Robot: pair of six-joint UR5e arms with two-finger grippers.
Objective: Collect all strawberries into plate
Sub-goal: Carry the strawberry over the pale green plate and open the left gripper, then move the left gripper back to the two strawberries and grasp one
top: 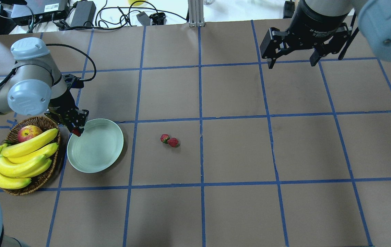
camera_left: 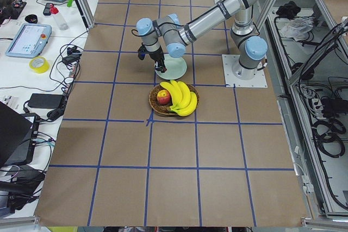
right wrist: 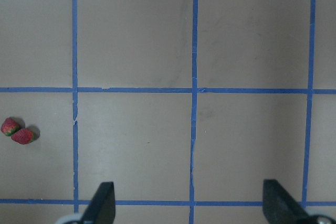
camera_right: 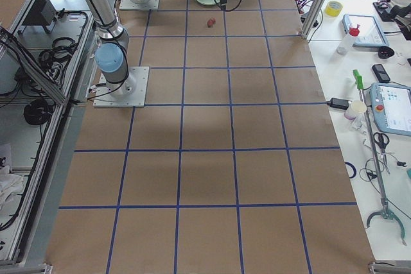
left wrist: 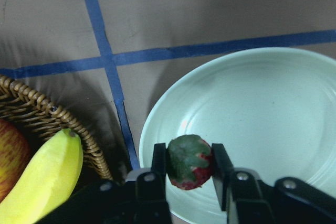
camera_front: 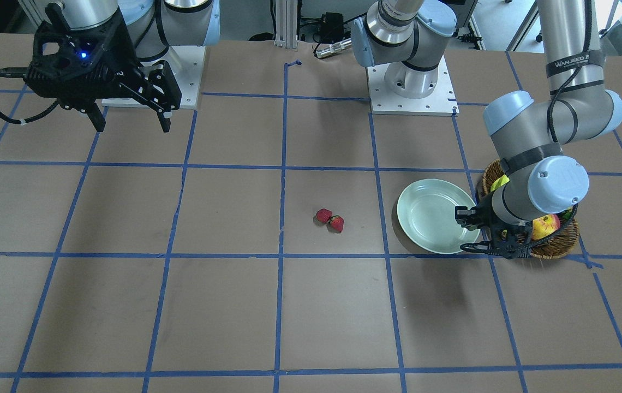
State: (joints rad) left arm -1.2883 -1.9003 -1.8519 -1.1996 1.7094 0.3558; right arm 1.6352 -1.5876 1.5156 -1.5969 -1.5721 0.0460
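Note:
My left gripper point(left wrist: 190, 162) is shut on a strawberry point(left wrist: 189, 162) with a large green cap and holds it just over the rim of the pale mint plate point(left wrist: 273, 108). In the overhead view this gripper point(top: 76, 131) sits at the plate's point(top: 96, 147) far-left edge, by the basket. Two more strawberries point(top: 169, 140) lie touching each other on the table, right of the plate; they also show in the front view point(camera_front: 330, 219) and the right wrist view point(right wrist: 17, 131). My right gripper point(top: 292, 60) is open and empty, high over the far right of the table.
A brown wicker basket point(top: 49, 173) with a bunch of bananas point(top: 20, 159) and a red-yellow apple point(top: 29, 133) stands just left of the plate. The table is brown paper with a blue tape grid. Cables and boxes lie along the far edge.

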